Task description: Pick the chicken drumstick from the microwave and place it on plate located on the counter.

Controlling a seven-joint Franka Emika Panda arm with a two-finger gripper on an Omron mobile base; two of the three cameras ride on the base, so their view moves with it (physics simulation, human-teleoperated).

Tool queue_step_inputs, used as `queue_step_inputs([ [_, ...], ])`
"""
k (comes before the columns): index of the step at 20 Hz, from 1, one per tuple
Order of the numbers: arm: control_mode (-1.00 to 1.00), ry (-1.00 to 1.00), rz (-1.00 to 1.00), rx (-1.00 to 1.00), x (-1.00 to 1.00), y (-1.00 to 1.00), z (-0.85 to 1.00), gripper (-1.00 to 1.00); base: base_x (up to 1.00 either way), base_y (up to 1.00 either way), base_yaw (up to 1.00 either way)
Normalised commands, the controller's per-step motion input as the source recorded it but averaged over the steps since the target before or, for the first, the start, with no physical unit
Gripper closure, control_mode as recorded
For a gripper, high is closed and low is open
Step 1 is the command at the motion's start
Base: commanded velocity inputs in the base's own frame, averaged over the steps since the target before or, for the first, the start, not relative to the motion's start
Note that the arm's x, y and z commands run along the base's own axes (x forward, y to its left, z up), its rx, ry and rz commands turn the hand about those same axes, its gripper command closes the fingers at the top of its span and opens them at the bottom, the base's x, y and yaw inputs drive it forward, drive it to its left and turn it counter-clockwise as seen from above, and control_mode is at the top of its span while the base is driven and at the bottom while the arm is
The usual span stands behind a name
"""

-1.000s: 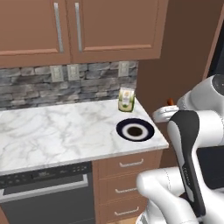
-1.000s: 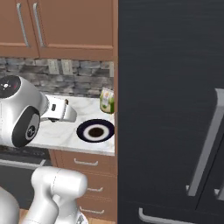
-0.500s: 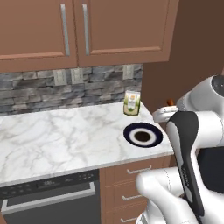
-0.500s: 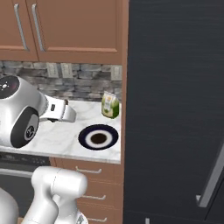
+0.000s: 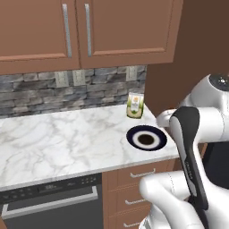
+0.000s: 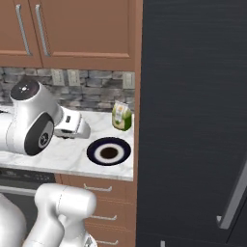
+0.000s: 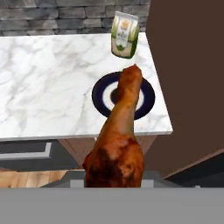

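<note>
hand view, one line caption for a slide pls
Reddish-brown chicken drumstick held above the white marble counter, pointing toward the round navy plate.

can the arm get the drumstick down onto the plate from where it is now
Probably yes. In the hand view the chicken drumstick points at the plate, whose centre looks bare. The green pouch stands behind it, the brown side panel alongside; neither blocks the approach.

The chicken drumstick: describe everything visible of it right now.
The reddish-brown, golden-brown chicken drumstick looks roasted, with a glossy skin and darker charred patches on its thick meaty end. That fat end sits low in the hand view; the narrow bone end points away, toward the round dark navy plate with a pale inner ring on the white marble counter. It is off the counter; what grips it is hidden.
</note>
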Motion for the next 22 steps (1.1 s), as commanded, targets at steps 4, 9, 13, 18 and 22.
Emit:
queue_step_inputs([
  [4,-1.0,0.47,-0.03,0.0,0.81,-0.06,-0.66,1.0,0.0,0.0,0.0],
  [9,-1.0,0.28,-0.03,0.0,0.96,0.0,-0.59,1.0,0.0,0.0,0.0],
  [13,-1.0,0.02,0.0,0.0,0.61,0.0,-0.55,1.0,0.0,0.0,0.0],
  [18,-1.0,-0.01,0.0,0.0,0.5,0.0,-0.76,1.0,0.0,0.0,0.0],
  [22,-1.0,-0.06,0.0,0.02,0.59,0.0,-0.75,1.0,0.0,0.0,0.0],
])
